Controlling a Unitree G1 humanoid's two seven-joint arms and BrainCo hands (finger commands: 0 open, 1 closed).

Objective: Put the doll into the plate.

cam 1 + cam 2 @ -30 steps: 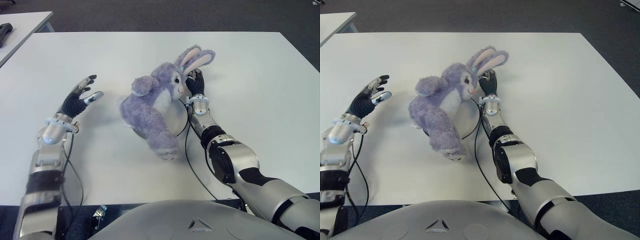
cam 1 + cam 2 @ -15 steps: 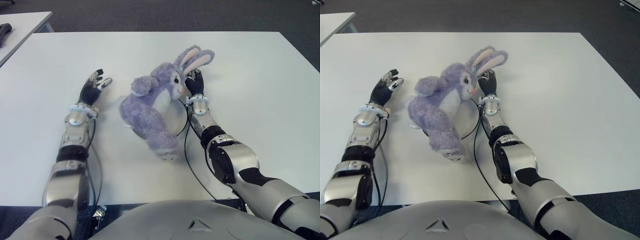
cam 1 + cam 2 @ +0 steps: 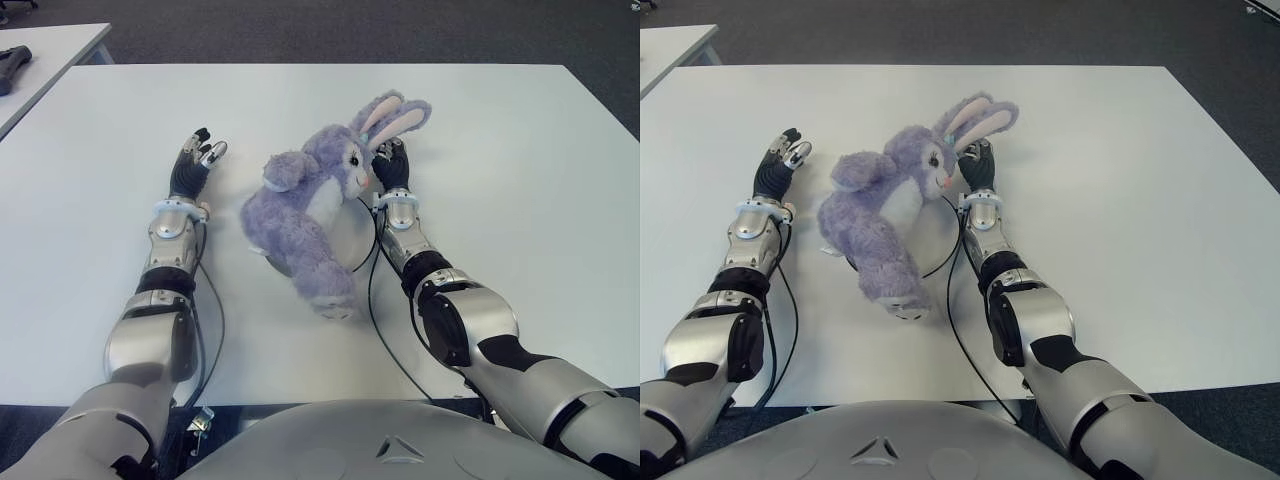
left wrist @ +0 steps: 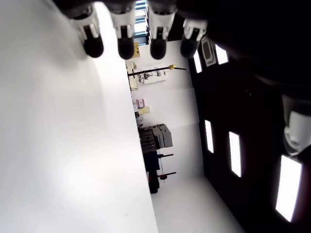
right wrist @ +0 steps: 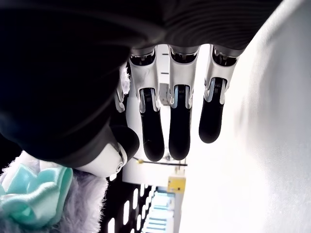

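Swinging inward during the last second, the left hand [image 3: 192, 164] now shows near the plush rabbit doll [image 3: 312, 208], fingers spread and empty, maybe ready to help. The right hand [image 3: 390, 166], fingers half curled, holding nothing, stays beside the rabbit's head. The doll already lies across the plate [image 3: 349, 236] on the white surface [image 3: 520, 160], ears pointing far-right, feet toward the robot.

I count one fluffy purple rabbit doll [image 3: 300, 215], one pale round plate [image 3: 352, 238] mostly hidden beneath it, one white counter [image 3: 500, 150], and two robot hands, left hand [image 3: 190, 172] and right hand [image 3: 390, 170].
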